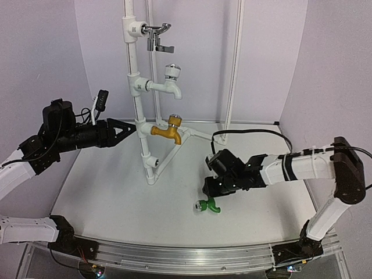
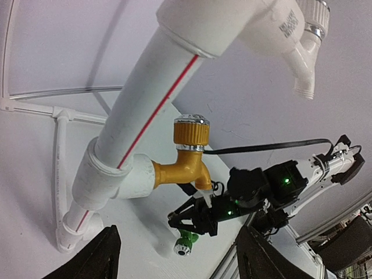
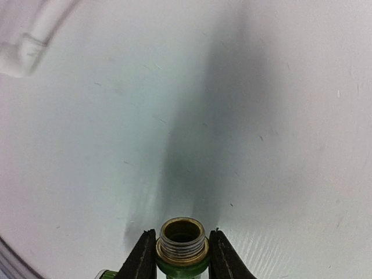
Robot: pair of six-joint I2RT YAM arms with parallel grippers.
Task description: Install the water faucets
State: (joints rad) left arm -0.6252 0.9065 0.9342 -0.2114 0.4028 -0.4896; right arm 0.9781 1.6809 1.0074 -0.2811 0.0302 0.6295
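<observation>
Top external: right arm [image 1: 290,167] outstretched, hand [image 1: 207,195] low around green tap [image 1: 207,206].

Left hand [image 1: 132,128] open, raised; right hand [image 3: 182,235] low, gripping green tap [image 1: 208,206].

The table [image 1: 116,197] is shown brightly and evenly lit from overhead, with only soft, faint shadows thrown beneath the arms. In the left wrist view the pipe [image 2: 142,110] is rendered close and slightly soft, and straight lines are bowed toward the edges. In the right wrist view a broad grey shadow is cast up the tabletop; the green tap [image 3: 182,247] is rendered sharp, the far corner blurred.
</observation>
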